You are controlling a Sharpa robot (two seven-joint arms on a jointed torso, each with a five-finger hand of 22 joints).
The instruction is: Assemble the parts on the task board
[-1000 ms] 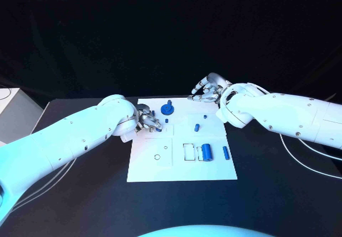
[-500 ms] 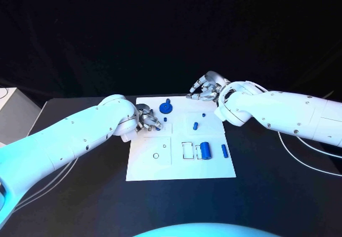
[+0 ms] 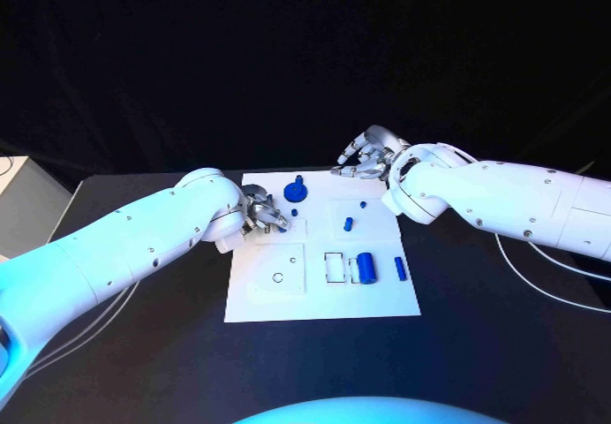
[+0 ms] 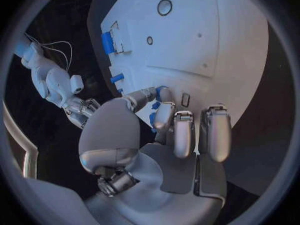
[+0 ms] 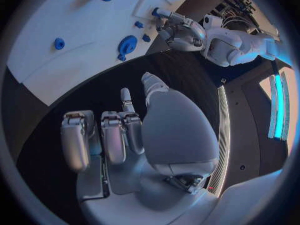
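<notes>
I have the left hand low over the task board at its upper-left part, fingers curled in close; a small blue part shows between the fingertips in the left wrist view, though I cannot tell if it is truly pinched. My right hand hangs past the board's upper edge, fingers curled on nothing. The blue gear stands just beside my left fingers. My worry: a sideways nudge could knock it or drop the small part.

Matt white task board, glossy arms
</notes>
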